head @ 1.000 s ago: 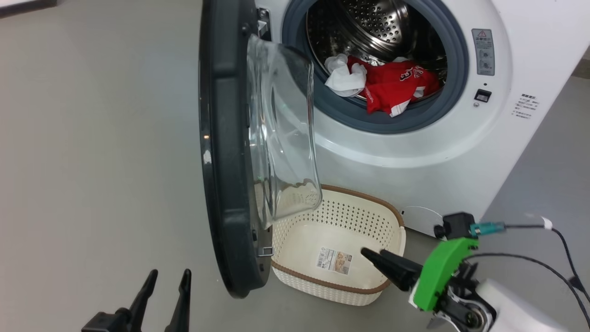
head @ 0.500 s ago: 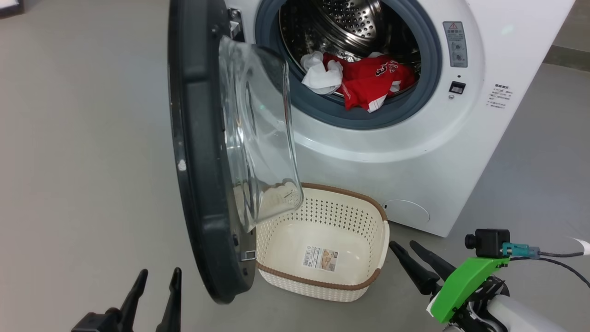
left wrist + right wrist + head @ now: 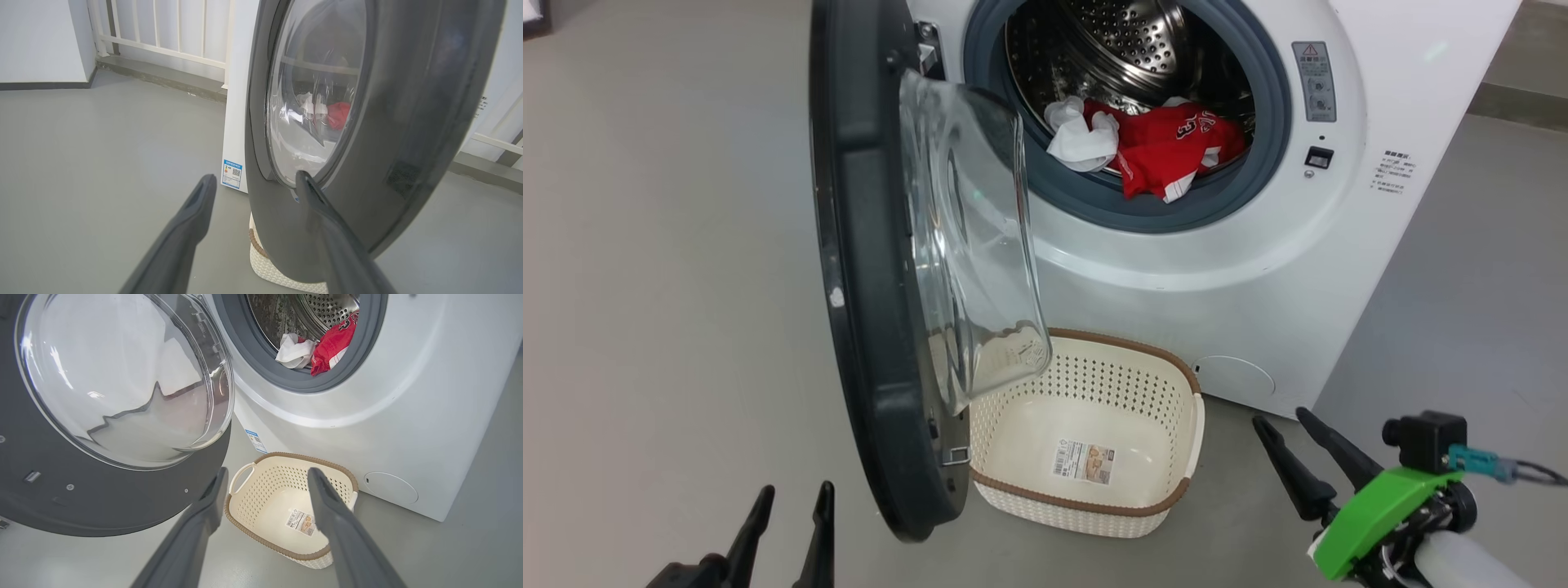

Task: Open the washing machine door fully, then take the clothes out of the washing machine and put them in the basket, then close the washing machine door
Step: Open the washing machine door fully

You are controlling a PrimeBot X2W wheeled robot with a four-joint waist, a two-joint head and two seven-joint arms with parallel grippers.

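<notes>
The washing machine door (image 3: 866, 269) stands swung out to the left, its clear glass bowl over the left part of the cream basket (image 3: 1086, 500). The basket sits on the floor in front of the white washing machine (image 3: 1258, 269) and holds nothing. The clothes, red garments (image 3: 1168, 147) and a white cloth (image 3: 1082, 139), lie at the drum's mouth. My left gripper (image 3: 796, 488) is open, low and left of the door's outer face (image 3: 408, 122). My right gripper (image 3: 1281, 417) is open, just right of the basket. In the right wrist view its fingers (image 3: 268, 471) frame the basket (image 3: 253, 535), with the clothes (image 3: 333, 343) above.
Grey floor lies all around. A white railing (image 3: 163, 36) and a wall stand behind the machine. A blue label (image 3: 231, 173) marks the machine's side. A round cover (image 3: 1233, 376) sits low on its front. A cable (image 3: 1535, 472) trails from my right wrist.
The head camera has shifted. My right gripper has drawn back from over the basket to the floor at its right. The left gripper, door and clothes stay as they were.
</notes>
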